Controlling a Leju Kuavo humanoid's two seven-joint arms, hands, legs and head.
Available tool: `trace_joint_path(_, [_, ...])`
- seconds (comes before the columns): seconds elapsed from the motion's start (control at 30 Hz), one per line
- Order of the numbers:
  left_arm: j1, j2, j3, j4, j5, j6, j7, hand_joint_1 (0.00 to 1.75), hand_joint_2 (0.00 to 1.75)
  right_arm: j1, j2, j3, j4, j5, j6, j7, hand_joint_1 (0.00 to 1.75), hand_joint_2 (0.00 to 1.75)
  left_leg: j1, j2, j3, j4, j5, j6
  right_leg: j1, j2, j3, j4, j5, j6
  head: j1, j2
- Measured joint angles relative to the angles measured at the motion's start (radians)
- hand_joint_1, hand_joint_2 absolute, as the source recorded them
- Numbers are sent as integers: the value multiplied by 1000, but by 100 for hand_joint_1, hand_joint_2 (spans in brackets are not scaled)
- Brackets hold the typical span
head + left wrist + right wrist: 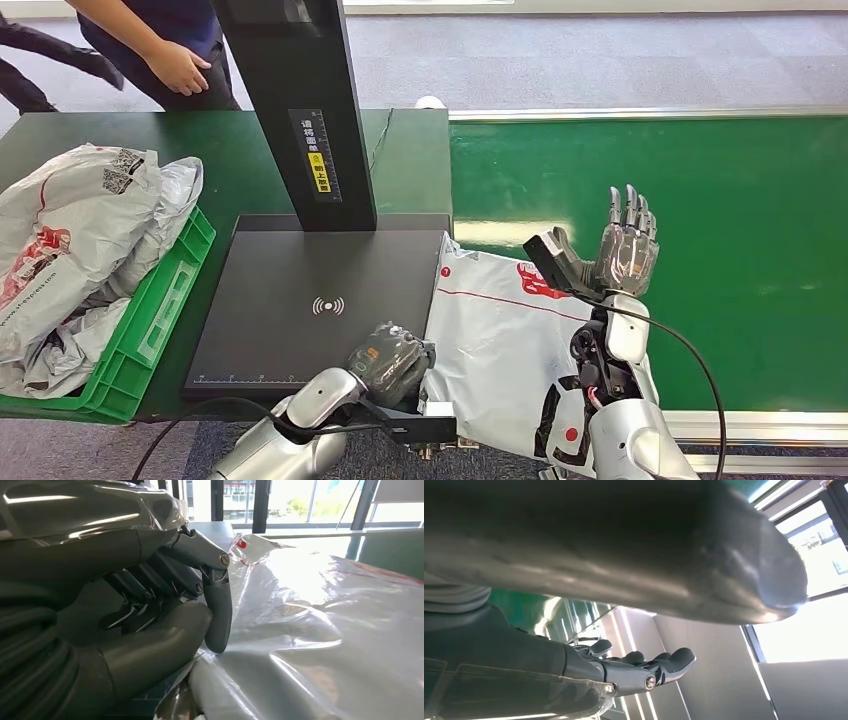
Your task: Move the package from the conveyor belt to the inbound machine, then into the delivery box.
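White plastic package straddles the conveyor belt and inbound machine. Left robot hand pinches its edge; right robot hand hovers, fingers apart. Next: drag it onto the scanner plate.

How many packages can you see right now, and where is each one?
At least 3: one white package straddling the scanner platform's edge and the conveyor belt, touched by the left hand, plus two or more bags heaped in the green crate; others may be hidden.
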Motion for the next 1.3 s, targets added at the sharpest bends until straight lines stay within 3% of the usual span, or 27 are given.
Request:
trace_joint_path(0.17, [19, 0, 8, -41, -4, 40, -9, 175, 175, 0, 0, 3, 0, 2, 0, 3, 0, 0, 0, 0, 0, 0, 0, 0, 0, 0, 0, 0, 0, 0, 0, 0])
trace_joint_path(0.37, [73, 10, 48, -170, -6, 169, -14, 170, 175, 10, -1, 8, -4, 0, 0, 11, 0, 0, 0, 0, 0, 0, 0, 0, 0, 0, -1, 0, 0, 0, 0, 0])
trace_joint_path(0.47, [113, 26, 81, -282, 1, 184, -7, 39, 175, 23, -2, 10, -11, -3, 0, 13, 0, 0, 0, 0, -1, 0, 0, 0, 0, 0, -1, 0, 0, 0, 0, 0])
trace_joint_path(0.5, [123, 31, 91, -315, 1, 170, 0, 0, 131, 25, -3, 11, -12, -5, 0, 13, 0, 0, 0, 0, -1, 0, 0, 0, 0, 0, -1, 0, 0, 0, 0, 0])
trace_joint_path(0.6, [145, 47, 112, -392, -2, 110, 21, 0, 0, 27, -5, 14, -14, -8, 0, 8, 0, 0, 0, 0, -1, 0, 0, 0, 0, 0, -1, 0, 0, 0, 0, 0])
trace_joint_path(0.8, [159, 61, 124, -434, -32, 53, 30, 0, 0, 26, -6, 22, -14, -9, 0, 0, 0, 0, 0, 0, -1, 0, 0, 0, 0, 0, -1, 0, 0, 0, 0, 0])
trace_joint_path(1.3, [166, 61, 124, -434, -23, 48, 10, 0, 0, 23, -2, 27, -14, -8, 0, -1, 0, 0, 0, 0, -1, 0, 0, 0, 0, 0, -1, 0, 0, 0, 0, 0])
